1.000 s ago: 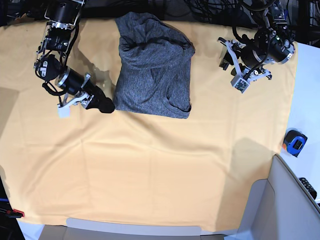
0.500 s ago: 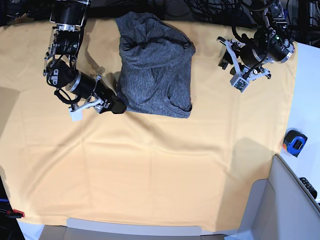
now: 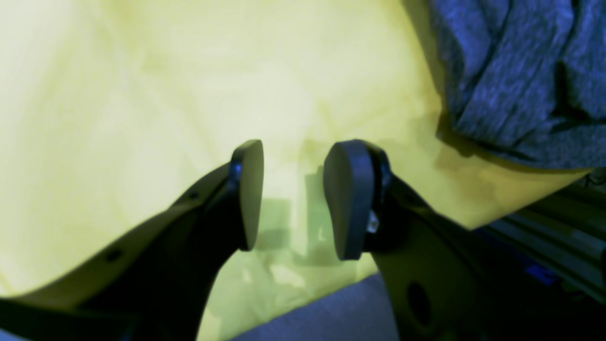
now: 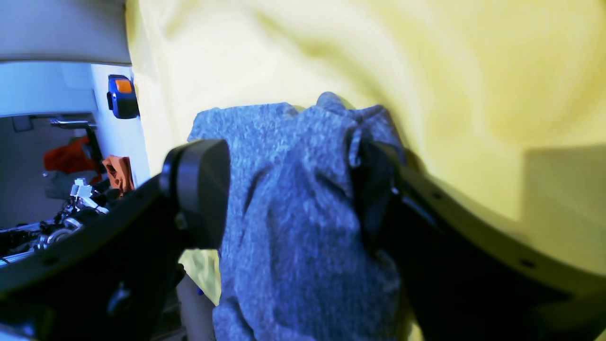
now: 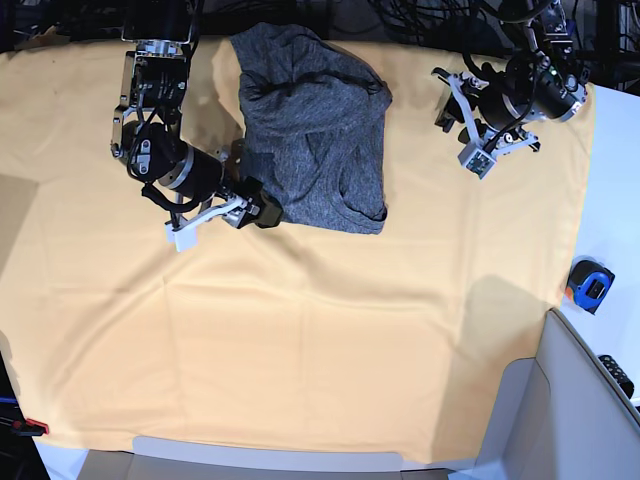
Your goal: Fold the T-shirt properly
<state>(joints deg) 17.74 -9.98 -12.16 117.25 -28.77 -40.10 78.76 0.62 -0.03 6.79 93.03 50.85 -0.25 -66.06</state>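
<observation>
The dark-grey T-shirt (image 5: 310, 130) lies bunched and partly folded at the back middle of the yellow-orange cloth. My right gripper (image 5: 262, 210) is at the shirt's lower left edge. In the right wrist view the right gripper (image 4: 289, 189) is open, with a bunched fold of the shirt (image 4: 293, 246) between its two fingers. My left gripper (image 5: 443, 100) hovers to the right of the shirt, apart from it. In the left wrist view the left gripper (image 3: 293, 189) is open and empty above bare cloth, with the shirt (image 3: 521, 71) at the upper right.
The yellow-orange table cloth (image 5: 300, 330) covers the table, with light creases. A blue and orange tape measure (image 5: 590, 285) lies on the white surface off the cloth's right edge. A grey bin (image 5: 570, 400) stands at the front right. Cables run along the back edge.
My right gripper has moved right along the cloth into the shirt's lower left edge, and the edge has bunched inward. My left arm has barely shifted.
</observation>
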